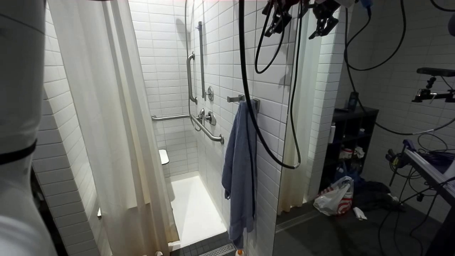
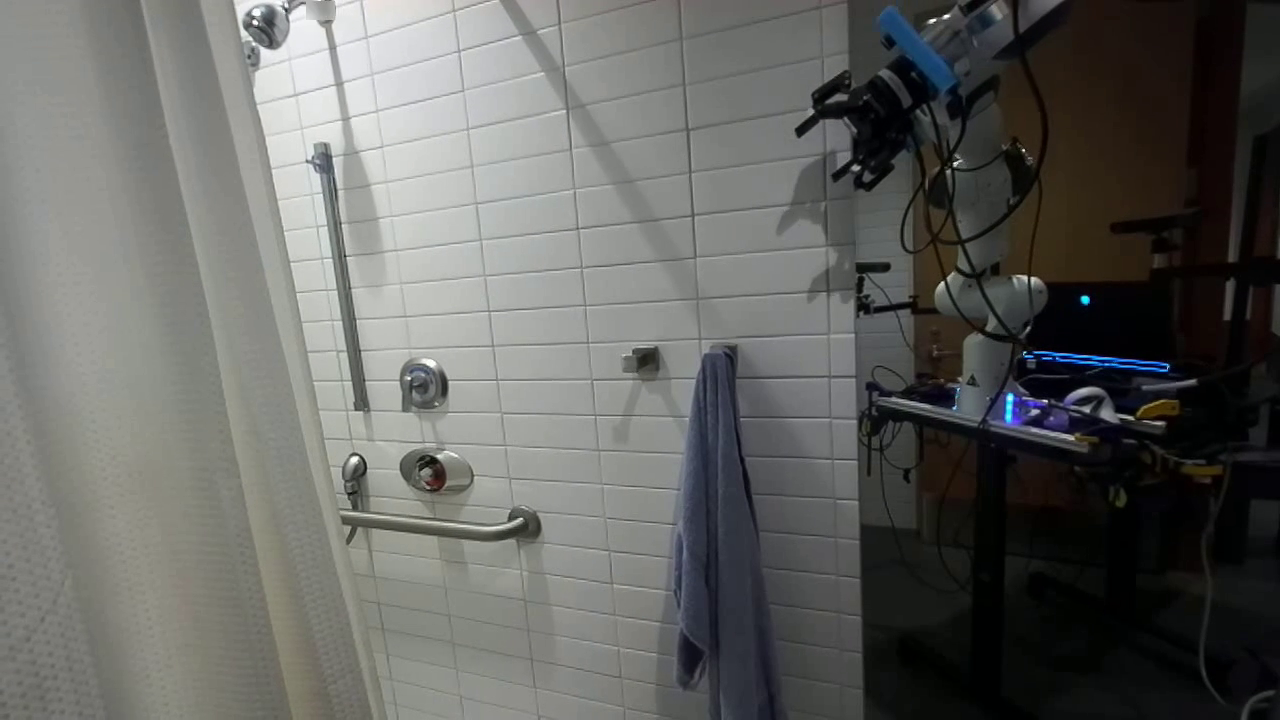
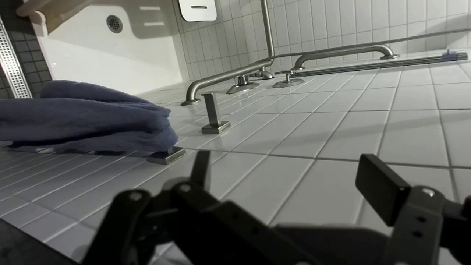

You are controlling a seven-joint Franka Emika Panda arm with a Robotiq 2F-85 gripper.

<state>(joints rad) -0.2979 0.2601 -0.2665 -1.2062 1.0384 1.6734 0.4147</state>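
- Wrist view: the claw (image 3: pixel 292 176) spans the lower frame, its fingers (image 3: pixel 381 187) spread wide, tiled wall (image 3: pixel 305 191) showing between them and nothing pinched; the blue towel (image 3: pixel 88 114) lies at the left, up and left of the claw and apart from it; its long axis runs nearly level, the bunched hung end pointing right, over a hook (image 3: pixel 167 156), closest to the claw; a bare hook (image 3: pixel 213 110) stands up and right of that end
- In an exterior view: the white arm (image 2: pixel 985 365) stands at the right, the claw at upper right, spread; the towel hangs right of centre, lower half, below and left of the claw; long axis near vertical, loose end pointing down past the bottom edge
- In an exterior view: a curtain (image 1: pixel 110 124) hangs at the left; the towel hangs mid-frame, lengthwise upright, below and left of dark claw parts at the top edge; a black cable (image 1: pixel 243 46) crosses its upper part
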